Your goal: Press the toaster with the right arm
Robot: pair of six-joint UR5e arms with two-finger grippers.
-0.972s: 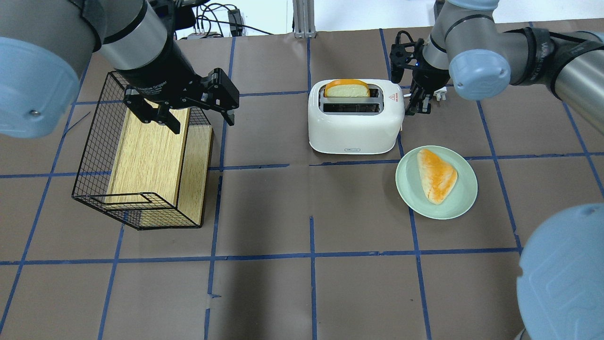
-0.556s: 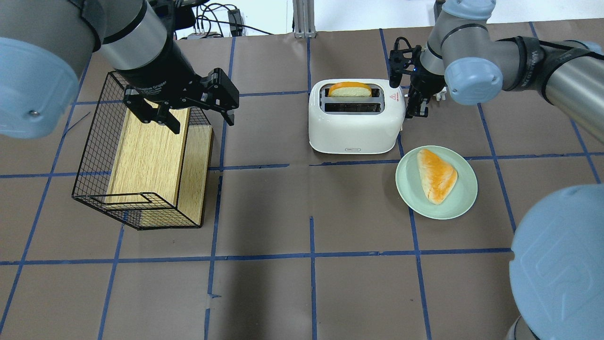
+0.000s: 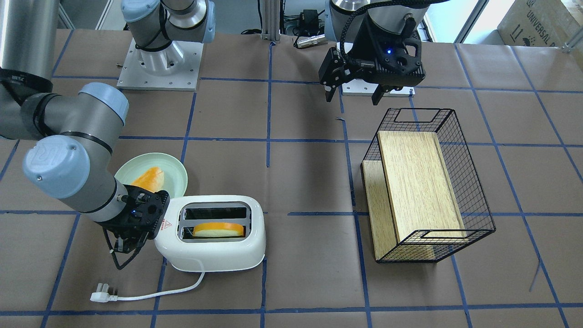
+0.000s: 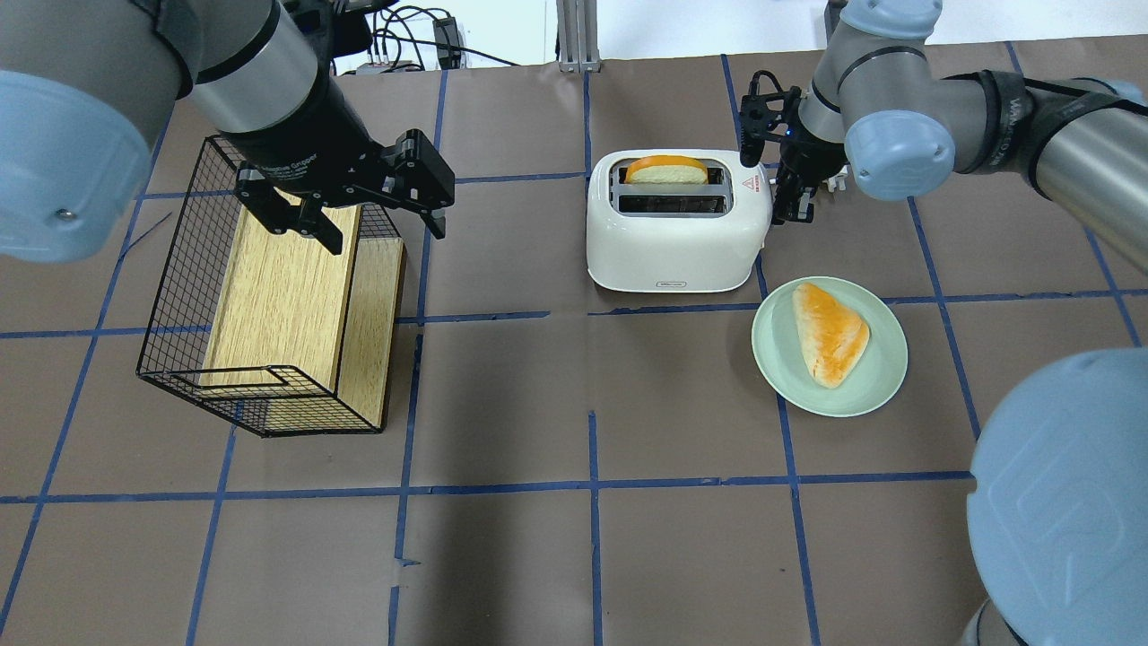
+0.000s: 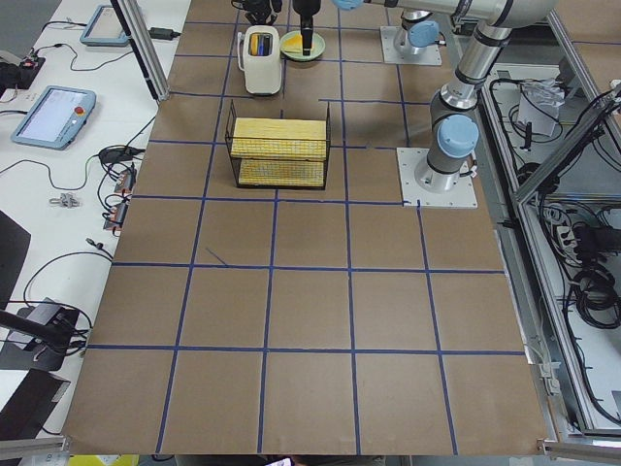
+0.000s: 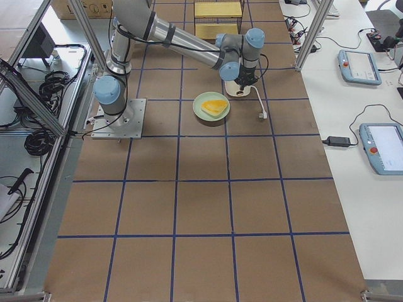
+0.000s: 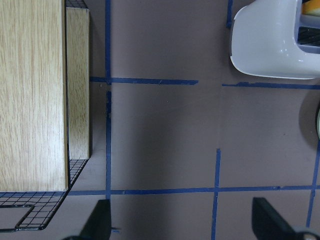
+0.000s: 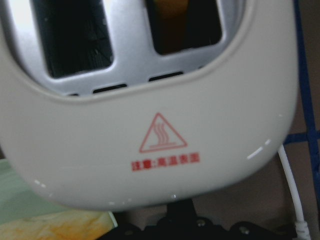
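two claws, right claw [image 4: 795, 205] at toaster [image 4: 677, 242] end, left claw [image 4: 386, 235] spread wide

Far left: left arm [image 4: 269, 81] comes in high, with its silver forearm slanting down toward the middle. The wrist is bent so the left pincer [image 4: 383, 231] hangs in the air, pointing down. Its jaws stand wide apart with nothing between them. In its own wrist view, the fingertips [image 7: 100, 222] show only at the bottom corners.

Right side: right arm [image 4: 1058, 135] stretches from the near right across to the far centre-right, with a light-blue joint cap [image 4: 901, 152] at the bend. The wrist is turned down and the right pincer [image 4: 795, 211] is vertical and set low. Its fingers are dark and crowded, so the gap is not readable.
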